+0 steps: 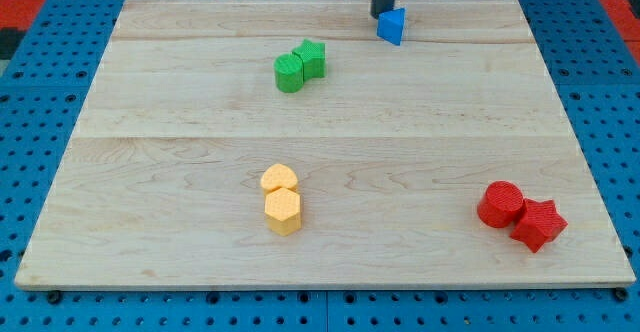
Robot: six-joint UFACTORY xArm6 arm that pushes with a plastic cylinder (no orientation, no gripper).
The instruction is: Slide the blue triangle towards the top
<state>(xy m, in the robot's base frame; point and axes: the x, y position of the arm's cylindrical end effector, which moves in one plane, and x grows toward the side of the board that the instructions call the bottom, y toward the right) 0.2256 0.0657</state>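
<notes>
Your blue triangle [392,26] already sits close to the table's [200,152] top edge, so the slide looks nearly finished. My tip [382,16] stands touching it, just on the view's left and a shade above. There is no gripper here to open or close, only the rod. From the triangle, two green blocks [300,66] lie down-left; yellow blocks [281,199] and red blocks [521,213] sit far below, well apart.
</notes>
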